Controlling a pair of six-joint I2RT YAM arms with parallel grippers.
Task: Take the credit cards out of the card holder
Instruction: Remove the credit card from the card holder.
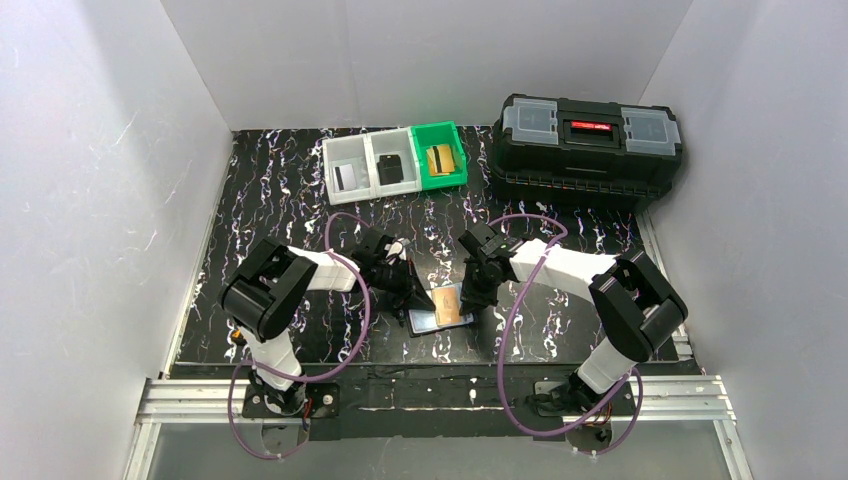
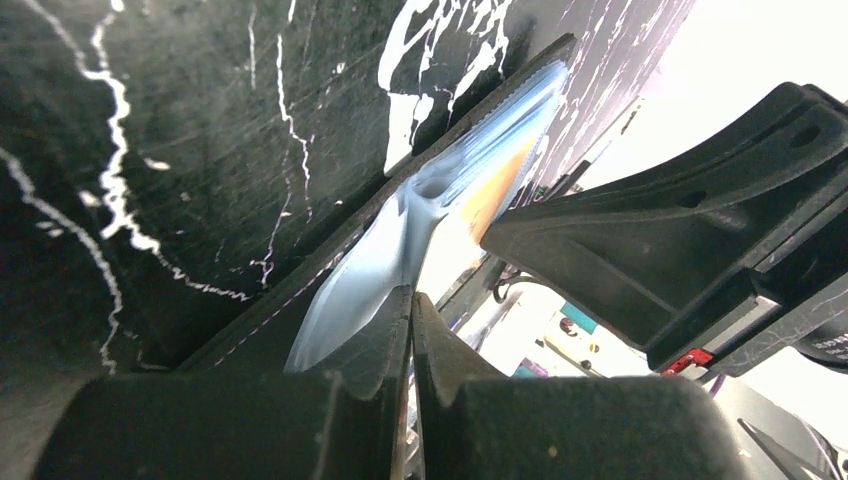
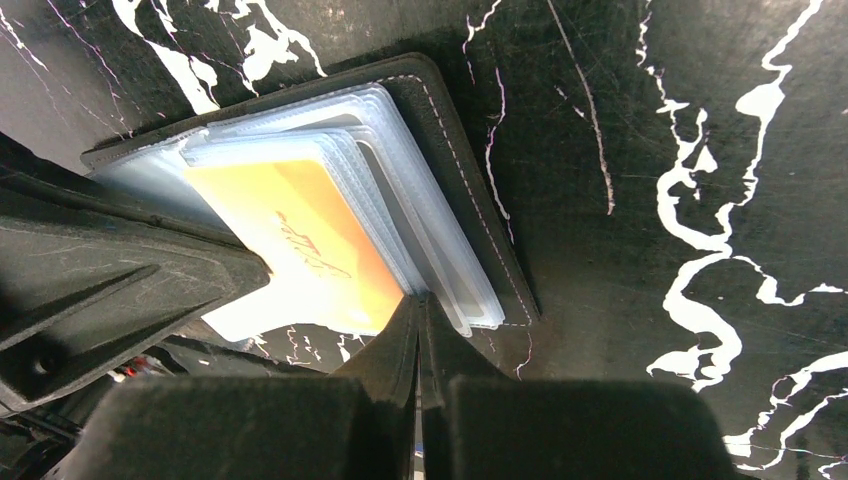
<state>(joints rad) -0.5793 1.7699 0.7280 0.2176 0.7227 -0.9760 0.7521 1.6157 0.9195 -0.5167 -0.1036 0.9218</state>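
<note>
Left arm (image 1: 270,285) and right arm (image 1: 630,295), bolted at the rail (image 1: 440,392) — white links, black boxy joints — purple cables (image 1: 366,300), black fingers (image 3: 250,430)

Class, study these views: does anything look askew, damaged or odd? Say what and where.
The card holder, open at the table's near middle, lies askew; its clear pockets splay unevenly, and one buckles where the left gripper pinches it. No damage shows.

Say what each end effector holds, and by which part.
Left end effector: card holder, by a clear pocket. Right end effector: orange card by its corner, or its pocket; unclear.
</note>
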